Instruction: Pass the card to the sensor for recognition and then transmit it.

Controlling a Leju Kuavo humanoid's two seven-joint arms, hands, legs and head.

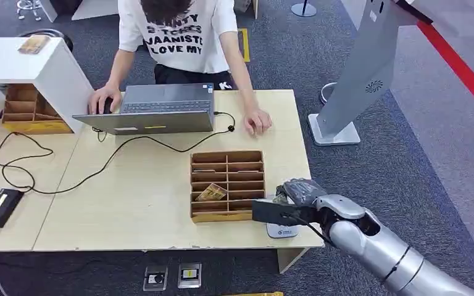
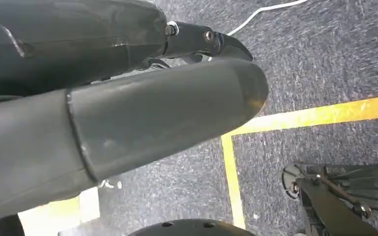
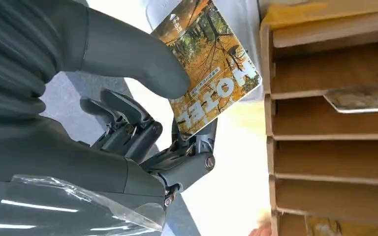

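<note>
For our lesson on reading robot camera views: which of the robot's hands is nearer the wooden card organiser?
Right. The right hand holds a card just beside the organiser; the left hand hangs above the floor.

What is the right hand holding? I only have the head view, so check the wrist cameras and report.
Observer: The right hand pinches a card between thumb and fingers. The card has an autumn forest print and the word HOTEL.
Operator: Tell me what lies behind the card.
Observer: A white pad lies behind it, next to the wooden organizer. I cannot tell whether the card touches the pad.
</note>
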